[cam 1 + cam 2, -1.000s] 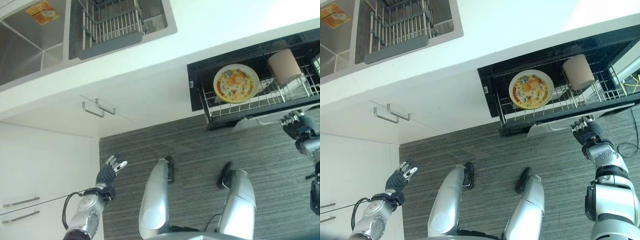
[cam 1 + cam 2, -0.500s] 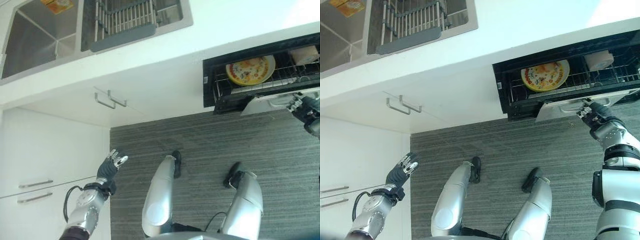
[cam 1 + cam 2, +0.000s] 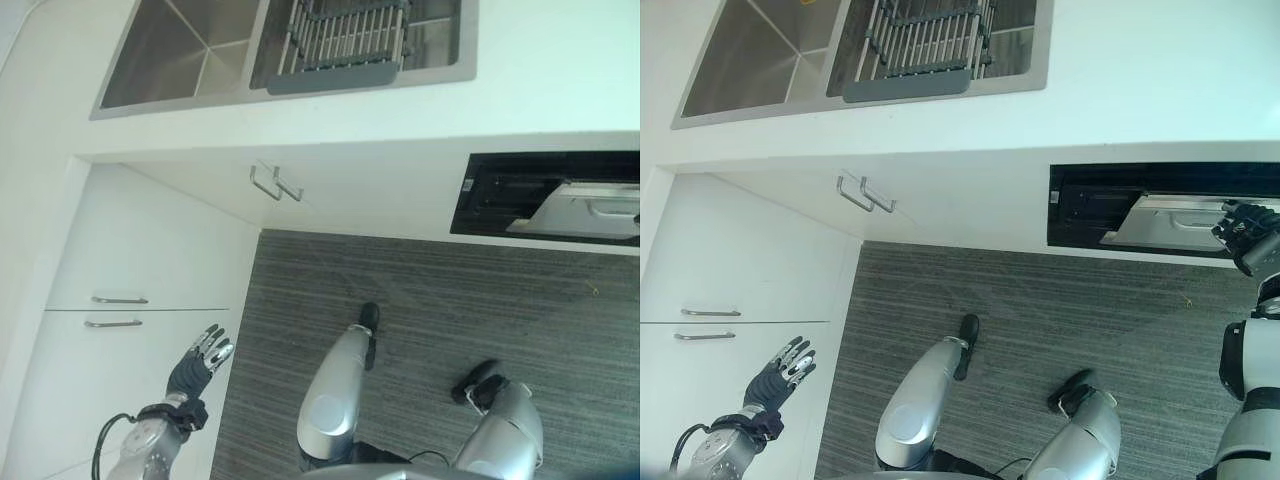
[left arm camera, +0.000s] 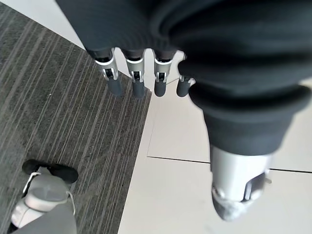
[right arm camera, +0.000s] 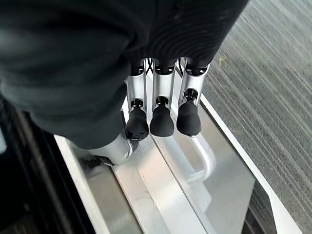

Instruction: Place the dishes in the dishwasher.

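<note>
If the push runs off-centre, the dishwasher door (image 3: 1170,222) could stop ajar on the rack behind it; no dishes are visible past the door. The right hand (image 3: 1242,226) rests closed, curled fingers (image 5: 162,119) against the door by its handle (image 5: 204,158). Well away from the door, the left hand (image 3: 198,361) hangs released beside the drawers (image 3: 115,310).
</note>
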{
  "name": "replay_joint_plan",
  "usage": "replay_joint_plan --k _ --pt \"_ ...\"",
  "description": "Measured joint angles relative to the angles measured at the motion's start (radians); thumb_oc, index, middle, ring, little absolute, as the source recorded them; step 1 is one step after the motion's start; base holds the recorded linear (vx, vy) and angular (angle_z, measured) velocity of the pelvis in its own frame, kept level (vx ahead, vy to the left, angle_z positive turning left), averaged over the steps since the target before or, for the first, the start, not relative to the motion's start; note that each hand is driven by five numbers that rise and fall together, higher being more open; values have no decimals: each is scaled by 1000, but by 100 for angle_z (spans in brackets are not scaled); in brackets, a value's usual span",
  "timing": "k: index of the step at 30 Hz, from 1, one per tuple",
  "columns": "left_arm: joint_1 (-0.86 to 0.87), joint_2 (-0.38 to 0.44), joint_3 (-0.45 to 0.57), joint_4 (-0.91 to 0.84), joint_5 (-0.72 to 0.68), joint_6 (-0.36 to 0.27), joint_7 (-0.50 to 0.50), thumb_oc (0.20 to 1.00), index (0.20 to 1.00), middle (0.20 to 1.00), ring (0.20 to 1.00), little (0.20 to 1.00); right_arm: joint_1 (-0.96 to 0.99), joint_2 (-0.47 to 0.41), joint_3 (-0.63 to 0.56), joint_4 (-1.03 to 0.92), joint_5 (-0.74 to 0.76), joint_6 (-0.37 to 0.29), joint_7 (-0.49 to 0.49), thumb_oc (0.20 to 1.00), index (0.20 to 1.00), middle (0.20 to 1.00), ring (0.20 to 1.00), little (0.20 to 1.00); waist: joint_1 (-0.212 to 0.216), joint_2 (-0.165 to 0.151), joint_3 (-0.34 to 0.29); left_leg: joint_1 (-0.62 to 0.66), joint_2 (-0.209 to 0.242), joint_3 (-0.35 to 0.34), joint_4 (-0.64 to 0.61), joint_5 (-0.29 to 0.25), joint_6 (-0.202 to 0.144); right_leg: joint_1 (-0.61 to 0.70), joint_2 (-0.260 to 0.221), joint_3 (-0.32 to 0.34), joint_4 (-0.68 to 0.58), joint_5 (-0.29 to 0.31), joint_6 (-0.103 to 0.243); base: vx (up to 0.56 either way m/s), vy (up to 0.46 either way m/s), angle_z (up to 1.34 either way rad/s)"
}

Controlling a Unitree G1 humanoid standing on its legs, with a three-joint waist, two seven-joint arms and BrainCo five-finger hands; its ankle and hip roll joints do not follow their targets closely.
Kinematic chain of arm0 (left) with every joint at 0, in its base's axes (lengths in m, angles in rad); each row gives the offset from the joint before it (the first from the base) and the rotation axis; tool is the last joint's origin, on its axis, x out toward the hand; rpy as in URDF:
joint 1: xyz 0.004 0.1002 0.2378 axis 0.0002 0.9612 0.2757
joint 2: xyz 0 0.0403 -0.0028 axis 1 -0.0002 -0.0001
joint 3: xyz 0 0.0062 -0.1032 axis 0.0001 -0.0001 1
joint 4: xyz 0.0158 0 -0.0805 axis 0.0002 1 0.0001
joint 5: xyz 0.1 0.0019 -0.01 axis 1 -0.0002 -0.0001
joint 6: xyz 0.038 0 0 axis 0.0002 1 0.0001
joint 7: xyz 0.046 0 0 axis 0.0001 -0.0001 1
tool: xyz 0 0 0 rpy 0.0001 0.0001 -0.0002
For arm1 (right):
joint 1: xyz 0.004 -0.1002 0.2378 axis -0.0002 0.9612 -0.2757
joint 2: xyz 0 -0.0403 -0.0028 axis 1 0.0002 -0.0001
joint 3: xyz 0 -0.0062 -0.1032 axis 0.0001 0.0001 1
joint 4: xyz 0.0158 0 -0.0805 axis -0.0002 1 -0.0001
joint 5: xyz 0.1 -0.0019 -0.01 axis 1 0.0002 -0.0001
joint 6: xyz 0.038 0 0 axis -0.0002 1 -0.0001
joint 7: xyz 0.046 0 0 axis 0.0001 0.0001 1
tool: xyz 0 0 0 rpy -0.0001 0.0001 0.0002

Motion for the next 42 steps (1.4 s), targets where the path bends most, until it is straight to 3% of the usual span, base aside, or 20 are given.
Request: replay_joint_plan --k 8,9,15,20,23,27,30,35,42 --pt "4 34 8 -56 19 0 -34 1000 1000 1000 1000 1000 -25 -20 89 43 -39 54 -19 200 200 200 200 200 34 -10 7 18 0 -13 -9 1 -1 37 2 -29 -13 1 1 18 -16 7" --pt "4 43 11 -66 19 1 -37 1000 1000 1000 1000 1000 -25 -21 89 43 -39 74 -19 1000 1000 1000 1000 1000 34 -12 8 13 2 -28 -9 6 -5 48 10 -47 -19 1 1 -41 -66 16" --pt "-12 74 10 -94 22 13 -27 1000 1000 1000 1000 1000 -57 -21 104 47 -17 94 -3 1000 1000 1000 1000 1000 50 -26 15 8 28 -52 -12 12 -14 73 46 -72 -62 11 1 -61 -15 3" --pt "-17 79 11 -109 22 25 -1 1000 1000 1000 1000 1000 -60 -21 93 32 -20 88 -12 1000 1000 1000 1000 1000 46 -47 22 -19 36 -54 -12 22 6 72 68 -80 -121 43 5 -55 -1 0" --pt "-14 80 21 -138 24 28 29 1000 1000 1000 1000 1000 80 0 9 -156 -15 45 -17 1000 1000 1000 1000 1000 32 -81 35 -43 45 -52 -11 26 9 64 90 -81 -167 75 6 -54 -7 -7" --pt "-33 82 47 -153 26 30 53 1000 1000 1000 1000 1000 165 19 -60 -278 24 38 -18 1000 1000 1000 1000 1000 19 -98 39 -55 57 -46 -11 25 17 67 116 -78 -226 113 7 -60 -21 -11" --pt "-42 81 46 -177 26 30 79 1000 1000 1000 1000 1000 326 88 -169 -470 70 -16 12 1000 1000 1000 1000 1000 5 -128 41 -66 80 -28 -15 26 13 71 158 -75 -296 156 -5 -69 -16 -21" --pt "-54 81 54 -192 27 31 117 1000 1000 1000 1000 1000 466 188 -206 -683 104 -49 42 1000 1000 1000 1000 1000 -11 -187 43 -62 86 -5 -29 22 19 93 188 -66 -400 211 10 -42 -13 -12" --pt "-83 78 64 -219 28 30 171 1000 1000 1000 1000 1000 690 333 -257 -961 105 -115 3 1000 1000 1000 1000 1000 -47 -238 44 -80 86 33 -29 4 38 112 225 -28 -552 301 24 -40 -29 -14"
